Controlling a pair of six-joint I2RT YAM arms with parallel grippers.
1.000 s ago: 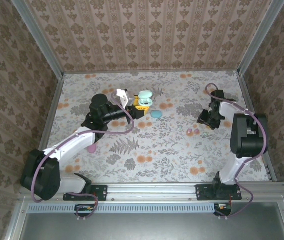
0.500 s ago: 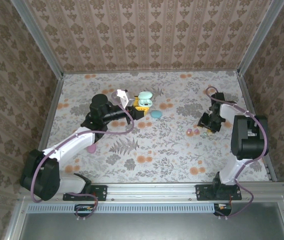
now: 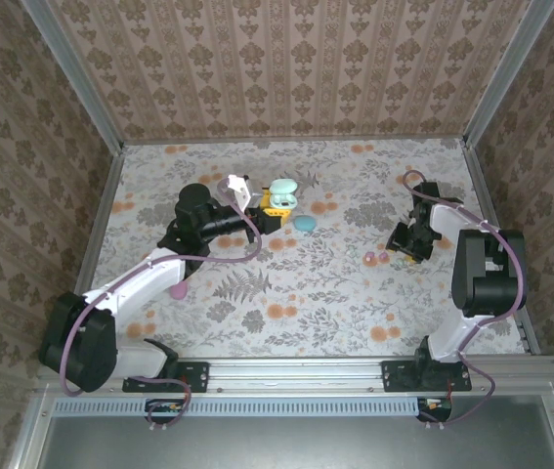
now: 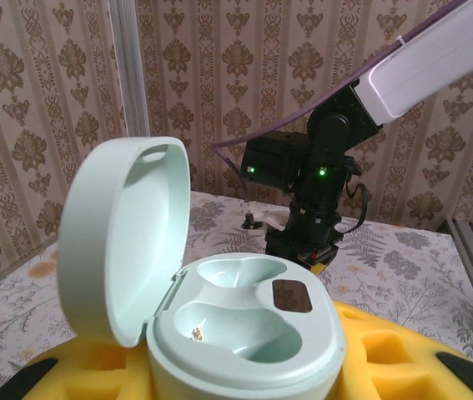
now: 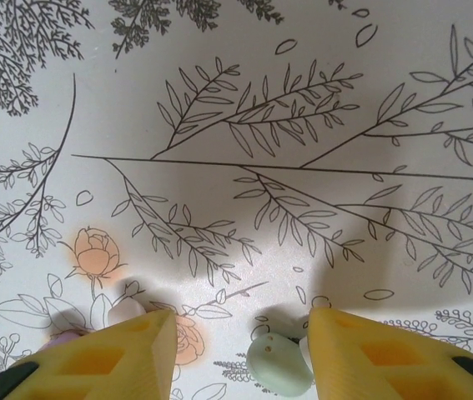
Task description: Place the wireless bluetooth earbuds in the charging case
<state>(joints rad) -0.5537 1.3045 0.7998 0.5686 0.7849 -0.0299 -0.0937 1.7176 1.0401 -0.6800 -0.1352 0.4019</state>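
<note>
Mint-green charging case is clamped in the left gripper at the far middle of the table, lid up, both wells empty. The right gripper has its jaws apart astride a pale cyan earbud, off-centre. The bud should be centred and the pads lowered fully before closing, with the pink earbuds just left spared

Pink earbud half hidden behind tool finger.
</note>
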